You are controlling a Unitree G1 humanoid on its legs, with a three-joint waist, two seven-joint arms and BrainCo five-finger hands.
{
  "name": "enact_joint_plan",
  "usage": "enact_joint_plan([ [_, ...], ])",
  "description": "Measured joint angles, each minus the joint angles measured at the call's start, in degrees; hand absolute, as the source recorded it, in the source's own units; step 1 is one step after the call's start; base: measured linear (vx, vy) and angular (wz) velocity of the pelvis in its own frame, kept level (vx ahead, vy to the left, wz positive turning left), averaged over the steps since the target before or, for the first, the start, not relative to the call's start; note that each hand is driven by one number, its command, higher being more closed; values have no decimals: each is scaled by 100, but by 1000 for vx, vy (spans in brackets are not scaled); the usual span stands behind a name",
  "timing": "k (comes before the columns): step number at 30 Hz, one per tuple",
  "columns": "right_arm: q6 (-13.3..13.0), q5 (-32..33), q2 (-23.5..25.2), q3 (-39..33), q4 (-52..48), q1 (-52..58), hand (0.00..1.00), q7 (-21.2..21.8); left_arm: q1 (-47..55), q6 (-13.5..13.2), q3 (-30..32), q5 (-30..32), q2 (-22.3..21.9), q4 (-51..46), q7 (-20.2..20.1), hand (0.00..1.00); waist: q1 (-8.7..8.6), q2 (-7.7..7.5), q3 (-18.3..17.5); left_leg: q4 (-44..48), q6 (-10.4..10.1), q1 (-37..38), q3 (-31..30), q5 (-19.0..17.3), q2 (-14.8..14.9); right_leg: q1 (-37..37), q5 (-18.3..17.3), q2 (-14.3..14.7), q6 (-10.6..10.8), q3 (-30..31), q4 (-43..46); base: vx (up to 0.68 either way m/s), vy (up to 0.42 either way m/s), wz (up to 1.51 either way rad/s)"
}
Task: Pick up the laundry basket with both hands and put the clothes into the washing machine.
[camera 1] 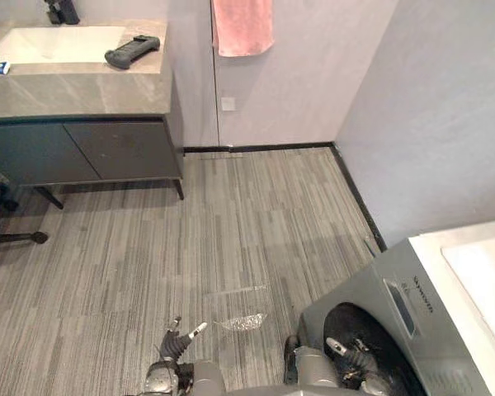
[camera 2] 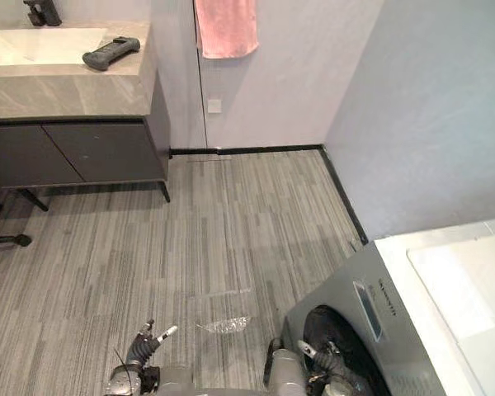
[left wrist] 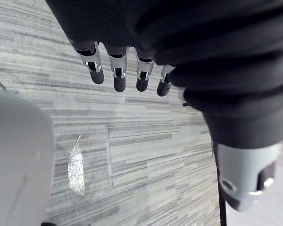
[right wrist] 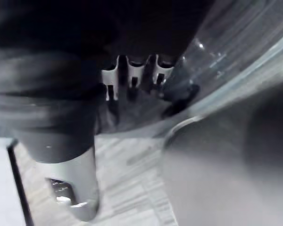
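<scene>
Low over floor [camera 1: 231, 231], L hand [camera 1: 173, 345] fingers loose, empty; R hand [camera 1: 351, 353] fingers straight at washer [camera 1: 373, 285] mouth.

Washing machine [camera 1: 412, 305] near right; cabinet [camera 1: 82, 148] far left; towel [camera 1: 242, 25], seemingly, on wall [camera 1: 313, 74].

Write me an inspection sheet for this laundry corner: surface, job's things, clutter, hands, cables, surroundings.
Surface: grey striped floor.
Job's things: grey washing machine at lower right, its dark round port facing the robot.
Clutter: a clear plastic scrap lies on the floor between the hands.
Hands: left hand over the floor, fingers straight, holding nothing; right hand at the machine's dark port, grip unclear.
Cables: a thin dark one near the left hand.
Surroundings: vanity cabinet at far left with a sink and a dark handheld device on its counter; pink towel on the wall, wall socket below it.
</scene>
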Motion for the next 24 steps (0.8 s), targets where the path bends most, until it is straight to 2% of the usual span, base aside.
enact_joint_plan([
  [2,33,-80,-47,-2,-175,37,0,101,-44,-5,168,70,-164,-3,0,0,10,90,88,101,-86,-62,-186,74,95,128,-114,22,-40,-231,36,58,-111,66],
  [3,17,-80,-43,-33,-174,22,0,79,-47,-5,249,67,-193,-33,4,0,-2,157,149,504,-176,-206,-162,144,136,240,-179,9,-30,-368,58,48,-22,76],
  [4,-29,-69,3,-171,-168,11,0,-38,-54,-5,350,64,-205,-88,9,0,-9,200,212,1119,-124,-572,-93,268,211,383,-236,-39,-30,-564,99,39,13,95],
  [5,-58,-38,71,-285,-98,8,0,-215,-30,-2,493,26,-210,-106,40,0,54,137,232,1385,-41,-755,283,343,362,521,-268,-98,-12,-720,72,29,26,85],
  [7,-62,0,204,-310,-45,-9,0,-399,-25,4,728,-57,-190,-103,56,0,75,10,242,1042,-4,-741,799,363,407,516,-248,-215,14,-804,-46,26,70,59],
  [8,-63,27,198,-324,-41,-28,0,-458,-50,6,823,-64,-190,-77,67,0,96,-52,229,810,48,-697,985,368,389,507,-157,-226,40,-799,-183,17,79,36],
  [10,-59,78,197,-403,122,-85,0,-539,-86,4,883,-176,-174,-24,158,0,226,-86,241,391,190,-615,1204,437,270,520,125,-243,63,-721,-589,-2,81,-3],
  [11,-58,90,200,-405,183,-94,0,-545,-121,2,881,-177,-170,25,164,0,315,-135,213,170,225,-486,1351,520,178,598,305,-242,60,-621,-840,11,71,-25],
  [12,-58,91,199,-405,189,-96,0,-543,-127,3,880,-176,-174,66,164,0,324,-160,202,72,225,-397,1417,545,134,650,373,-247,73,-576,-949,27,54,-32],
  [15,-71,90,174,-400,182,-96,0,-528,-127,3,877,-159,-172,242,147,0,286,-127,193,-166,238,-75,1705,557,-65,676,399,-381,107,-329,-894,-2,60,-35],
  [17,-67,99,214,-399,165,-82,0,-480,-130,5,843,-111,-142,323,131,0,113,-174,180,-152,298,-61,1729,498,-247,320,31,-640,151,-190,-133,-17,10,-2],
  [19,-67,90,201,-384,162,-98,0,-390,-146,5,787,-107,-104,362,125,0,72,-194,165,-81,305,-46,1733,479,-283,164,-122,-741,181,-81,201,20,-47,5],
  [24,-40,69,151,-240,198,-110,0,-391,-170,7,768,-105,-111,493,97,0,2,-108,58,-165,248,-39,1687,521,-183,260,-9,-660,141,-255,-92,6,-27,0],
])
